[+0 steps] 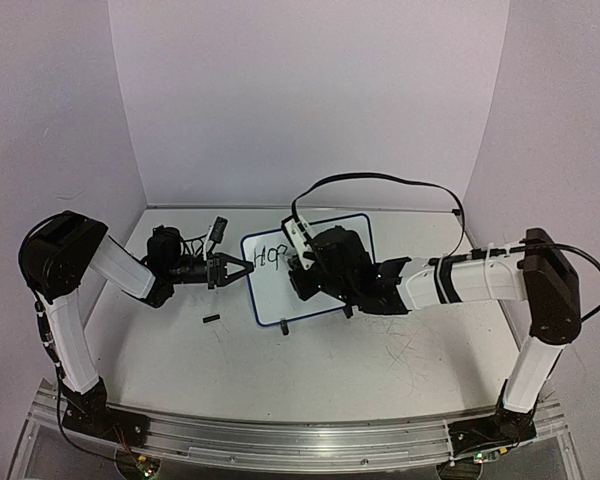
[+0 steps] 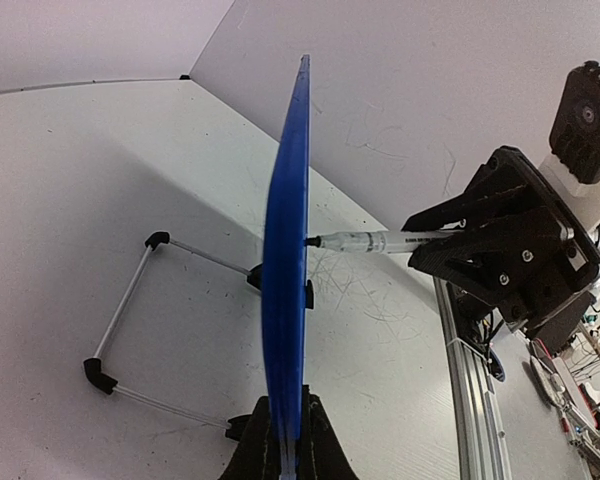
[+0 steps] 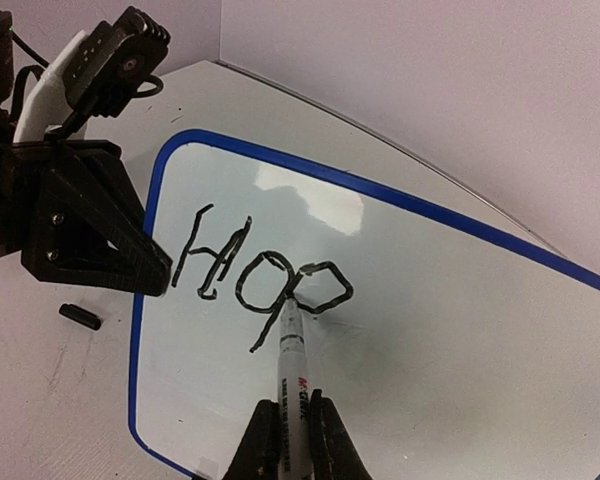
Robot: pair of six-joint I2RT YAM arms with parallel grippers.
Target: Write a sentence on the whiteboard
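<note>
The whiteboard [image 1: 276,292] stands tilted on its wire stand [image 2: 130,300] in the middle of the table, with black letters [image 3: 242,268] written on its upper left. My left gripper [image 1: 244,268] is shut on the board's left blue rim [image 2: 285,260], which the left wrist view shows edge-on between the fingers [image 2: 325,445]. My right gripper [image 3: 292,425] is shut on a white marker [image 3: 295,365]. The marker's tip touches the board at the last written loop. From the left wrist view the marker [image 2: 365,241] meets the board's face squarely.
A small black marker cap [image 1: 211,320] lies on the table left of the board, near the left gripper. A black cable [image 1: 380,182] arcs over the right arm. The aluminium rail [image 1: 280,440] runs along the near edge.
</note>
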